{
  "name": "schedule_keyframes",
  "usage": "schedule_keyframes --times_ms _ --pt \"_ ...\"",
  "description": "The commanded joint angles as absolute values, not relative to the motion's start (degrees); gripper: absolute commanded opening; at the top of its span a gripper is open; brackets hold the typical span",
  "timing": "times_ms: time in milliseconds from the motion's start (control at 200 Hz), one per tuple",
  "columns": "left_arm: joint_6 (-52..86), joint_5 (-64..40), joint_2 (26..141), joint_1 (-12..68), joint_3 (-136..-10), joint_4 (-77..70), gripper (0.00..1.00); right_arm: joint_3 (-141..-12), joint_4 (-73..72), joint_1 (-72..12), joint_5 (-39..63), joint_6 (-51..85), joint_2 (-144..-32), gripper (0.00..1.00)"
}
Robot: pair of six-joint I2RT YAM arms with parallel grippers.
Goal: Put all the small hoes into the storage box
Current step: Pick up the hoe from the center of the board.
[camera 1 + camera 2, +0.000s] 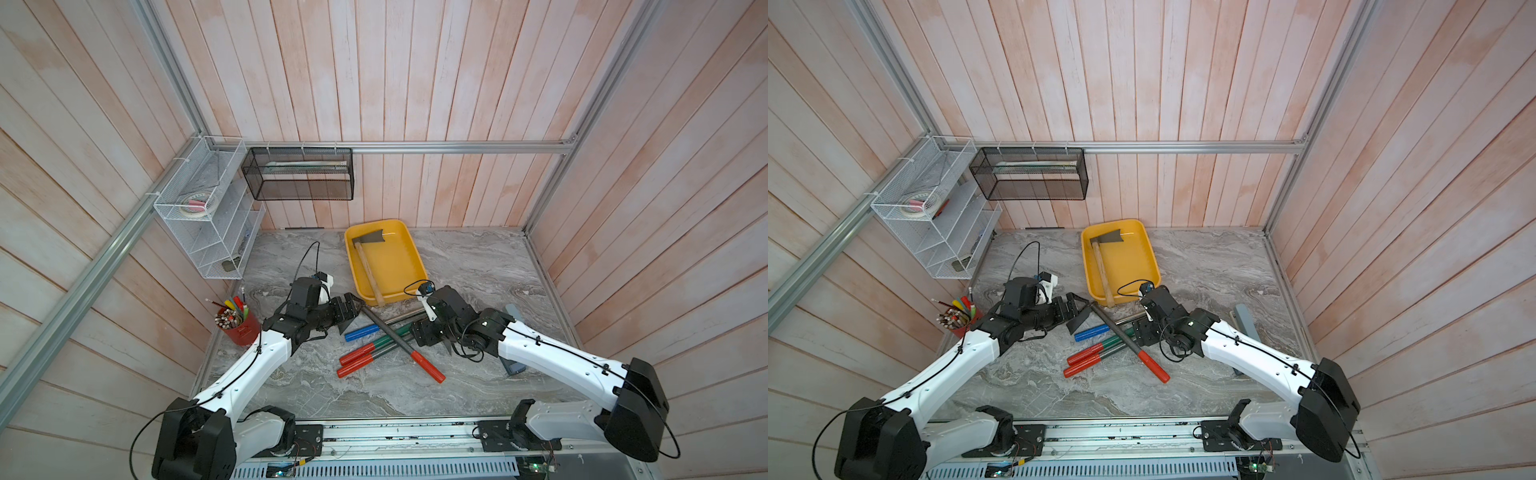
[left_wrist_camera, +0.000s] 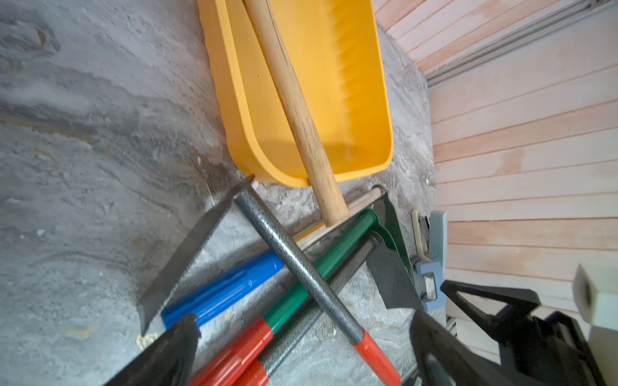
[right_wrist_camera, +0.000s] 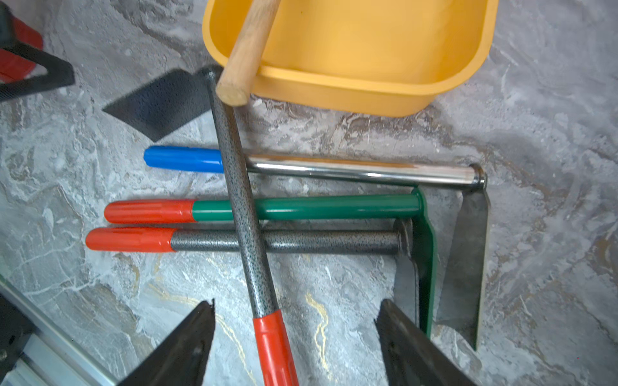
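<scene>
Top views first: the hoe [image 1: 367, 266] is already lying in the box [image 1: 397, 262], so I'd call the main job done. Its head is tucked into the far corner. The wooden handle runs roughly lengthwise down the box toward the near side, and the butt pokes out over the near rim. It looks the same in both top views. Four other hoes sit in a pile [image 1: 386, 345] on the desk [image 1: 478, 270] right in front of the box. No idea if any of those count too.

Left wrist: the left gripper [image 2: 302, 317] hangs over the pile, jaws wide apart, nothing in them.

Right wrist: the right gripper [image 3: 296, 304] has its jaws apart as well. The red grip of the speckled hoe [image 3: 240, 187] lies between them but isn't pinched. The wooden butt rests on the box rim and overhangs it, so maybe a nudge inward is all that's left.
</scene>
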State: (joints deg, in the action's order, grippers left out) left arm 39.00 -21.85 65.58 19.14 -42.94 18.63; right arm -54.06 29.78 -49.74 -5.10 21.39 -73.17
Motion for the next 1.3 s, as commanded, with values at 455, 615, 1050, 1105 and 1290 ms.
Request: schedule_keyframes --times_ms 455,615,1050,1105,1290 --pt "39.1 -19.3 55.7 22.0 -43.2 27.8 1.00 -48.1 28.3 -50.1 5.0 27.0 -70.2 0.77" --pt "37.2 -22.6 53.6 22.1 -40.9 28.7 1.00 -47.8 28.7 -50.4 3.4 27.8 -70.2 0.77" --pt "38.5 -23.9 50.4 22.1 -38.8 30.1 1.00 -48.5 30.7 -51.1 1.4 27.7 -74.1 0.76" --pt "38.7 -23.4 49.7 22.2 -38.5 29.9 1.00 -48.4 31.3 -51.3 0.8 27.4 -74.2 0.76" --pt "41.8 -21.6 48.9 22.5 -38.2 29.9 1.00 -48.0 32.3 -51.3 1.4 26.5 -74.1 0.75"
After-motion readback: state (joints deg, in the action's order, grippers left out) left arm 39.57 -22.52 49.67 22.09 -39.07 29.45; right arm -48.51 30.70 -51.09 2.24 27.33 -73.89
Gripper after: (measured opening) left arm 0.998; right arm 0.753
